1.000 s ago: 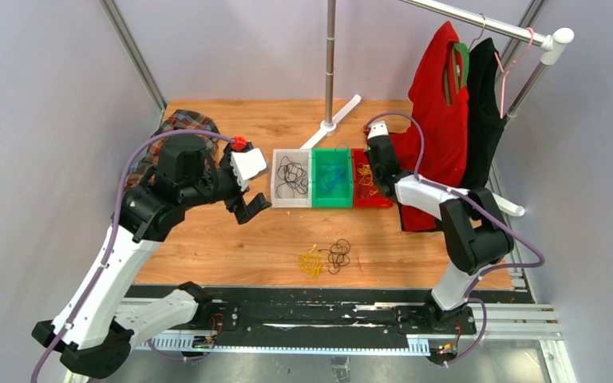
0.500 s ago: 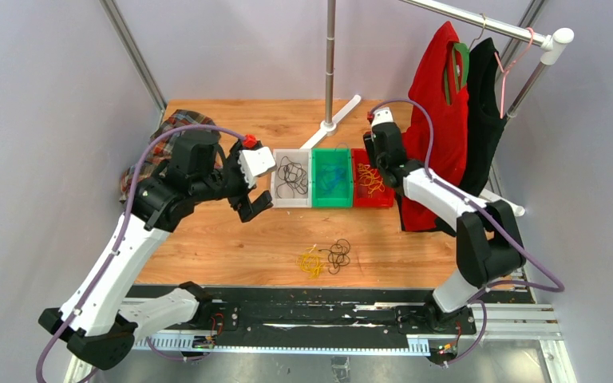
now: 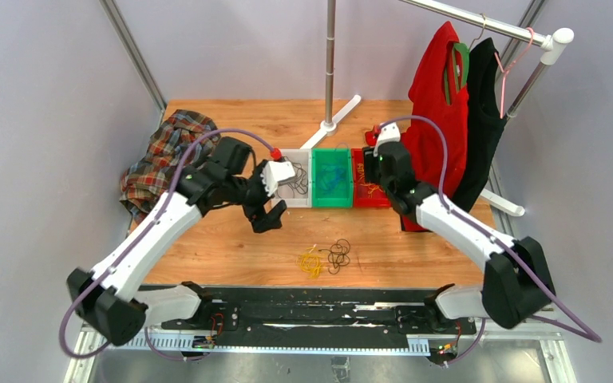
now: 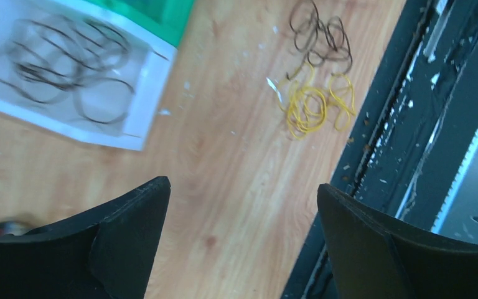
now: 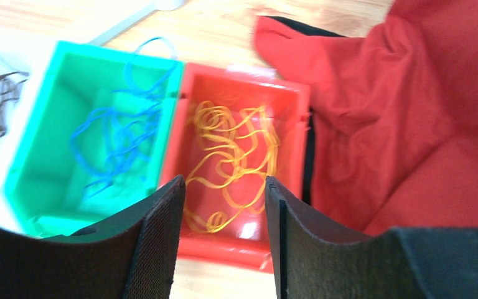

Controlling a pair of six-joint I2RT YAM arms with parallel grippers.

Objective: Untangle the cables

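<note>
Two tangled coils, yellow cable and black cable, lie touching on the table near its front edge. Left jaws wide open, empty; right jaws parted, empty, above the red bin.

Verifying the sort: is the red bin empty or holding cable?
Holding cable: loose yellow cables lie coiled inside the red bin, in the right wrist view. The right gripper is open, holding nothing.

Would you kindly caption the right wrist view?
Open right claw over red bin of yellow cables, beside green bin.
</note>
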